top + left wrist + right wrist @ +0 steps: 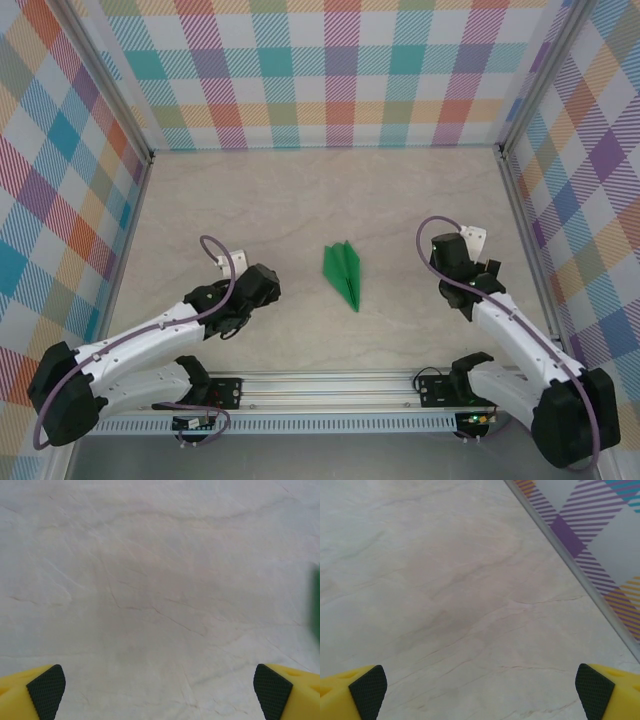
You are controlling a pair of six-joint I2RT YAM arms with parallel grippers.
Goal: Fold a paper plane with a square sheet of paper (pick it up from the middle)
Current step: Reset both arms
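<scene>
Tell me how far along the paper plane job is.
Done: the green sheet already lies as a slim, pointed paper plane with lengthwise creases, flat on the table between the arms. In hand: nothing. The left gripper and right gripper are both open and empty, over bare table apart from the plane. Left: apparently nothing, though the finer creases are too small to judge.
</scene>
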